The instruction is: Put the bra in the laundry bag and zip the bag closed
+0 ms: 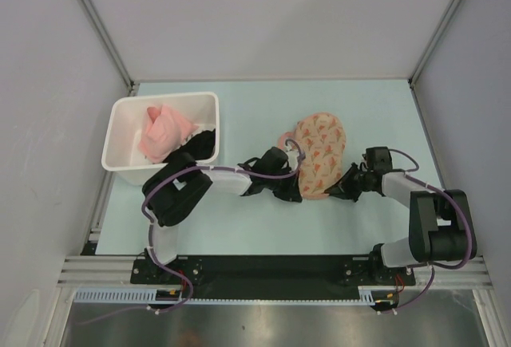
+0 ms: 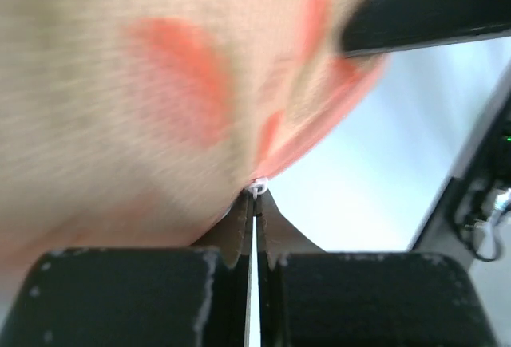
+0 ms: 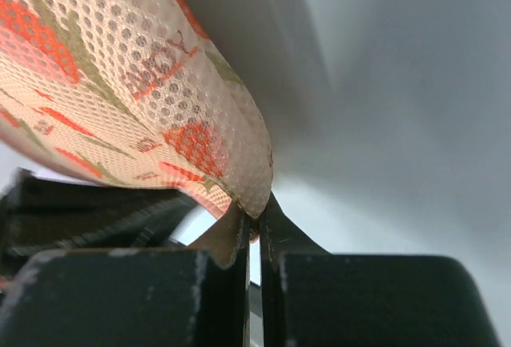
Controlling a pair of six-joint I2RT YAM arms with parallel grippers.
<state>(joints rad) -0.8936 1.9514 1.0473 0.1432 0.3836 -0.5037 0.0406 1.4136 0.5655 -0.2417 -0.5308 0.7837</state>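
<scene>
The laundry bag (image 1: 319,151), cream-peach mesh with an orange print, lies closed in the middle of the table. The bra is hidden from every view. My left gripper (image 1: 294,191) is at the bag's near-left edge. In the left wrist view it (image 2: 255,195) is shut on a small white zipper pull (image 2: 259,186) at the rim of the bag (image 2: 120,108). My right gripper (image 1: 339,191) is at the bag's near-right edge. The right wrist view shows it (image 3: 254,221) shut on the rim of the bag (image 3: 120,84), which lifts away from the table there.
A white plastic bin (image 1: 120,151) stands at the back left, holding a pink cloth (image 1: 164,133) and a black garment (image 1: 200,146). The left arm's elbow (image 1: 176,191) sits just in front of the bin. Grey walls enclose the table on three sides.
</scene>
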